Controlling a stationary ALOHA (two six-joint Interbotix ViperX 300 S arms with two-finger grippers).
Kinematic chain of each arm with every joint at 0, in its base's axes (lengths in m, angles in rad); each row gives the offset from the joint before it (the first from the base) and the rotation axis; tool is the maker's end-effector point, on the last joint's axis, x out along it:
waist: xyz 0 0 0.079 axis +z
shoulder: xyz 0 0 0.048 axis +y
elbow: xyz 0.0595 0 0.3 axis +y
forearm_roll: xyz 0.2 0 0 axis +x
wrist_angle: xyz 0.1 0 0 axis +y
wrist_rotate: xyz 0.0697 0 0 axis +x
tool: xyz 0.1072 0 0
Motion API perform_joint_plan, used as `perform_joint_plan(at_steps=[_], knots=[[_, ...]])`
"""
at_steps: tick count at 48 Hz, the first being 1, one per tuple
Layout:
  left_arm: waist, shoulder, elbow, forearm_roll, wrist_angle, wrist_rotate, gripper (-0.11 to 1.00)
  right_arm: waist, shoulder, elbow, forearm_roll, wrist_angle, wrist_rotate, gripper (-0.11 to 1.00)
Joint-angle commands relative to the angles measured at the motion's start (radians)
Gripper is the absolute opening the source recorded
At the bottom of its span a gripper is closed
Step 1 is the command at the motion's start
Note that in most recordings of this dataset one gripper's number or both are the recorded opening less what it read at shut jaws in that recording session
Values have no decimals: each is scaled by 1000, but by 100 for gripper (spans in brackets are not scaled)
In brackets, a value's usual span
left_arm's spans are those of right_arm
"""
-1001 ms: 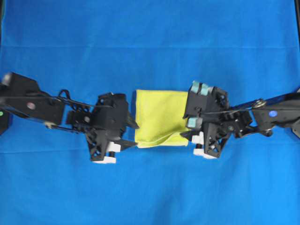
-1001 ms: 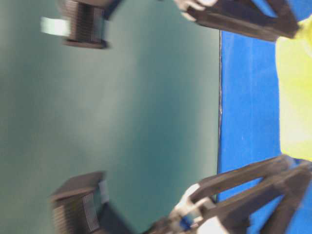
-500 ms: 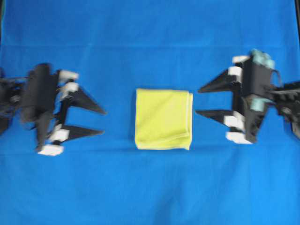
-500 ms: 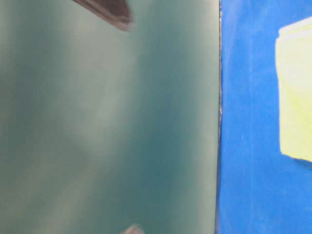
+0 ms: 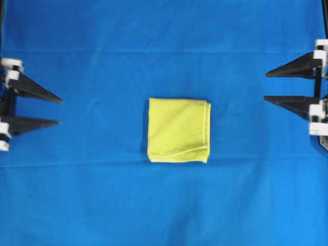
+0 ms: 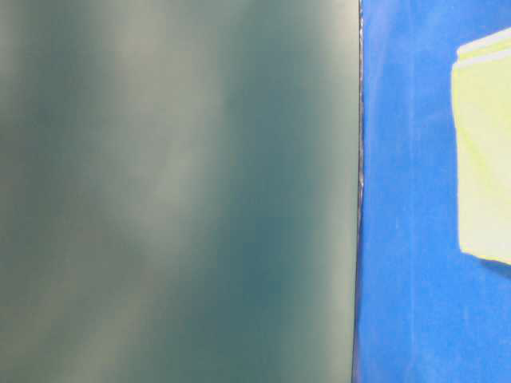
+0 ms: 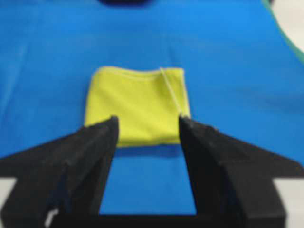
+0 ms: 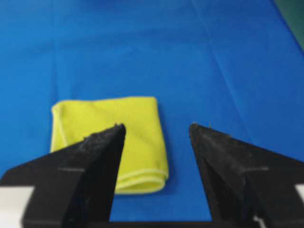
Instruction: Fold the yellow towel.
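The yellow towel lies folded into a small square in the middle of the blue table covering. It also shows in the table-level view, the left wrist view and the right wrist view. My left gripper is open and empty at the far left edge, well away from the towel. My right gripper is open and empty at the far right edge. In the left wrist view and the right wrist view the jaws stand wide apart with nothing between them.
The blue table covering fills the overhead view. In the table-level view its edge meets a dark green background.
Both arms have pulled back from the towel to the outer edges of the table, opening as they went. The towel was let go and lies flat, folded.
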Motion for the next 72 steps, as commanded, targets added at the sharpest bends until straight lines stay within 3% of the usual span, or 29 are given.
perform_joint_plan(at_steps=[1, 9, 18, 33, 72], knots=[[15, -78, 52, 2, -18, 0, 51, -41, -64, 57, -3, -67, 3, 60], [17, -210, 147, 2, -43, -2, 51, -155, -178, 210, 8, -219, 5, 60], [18, -245, 173, 2, -46, -8, 51, -225, -190, 270, 18, -313, 5, 60], [51, -245, 175, 2, -46, -9, 51, -232, -169, 275, 20, -336, 3, 60], [51, -245, 175, 2, -46, -9, 51, -232, -166, 273, 20, -331, 3, 60]])
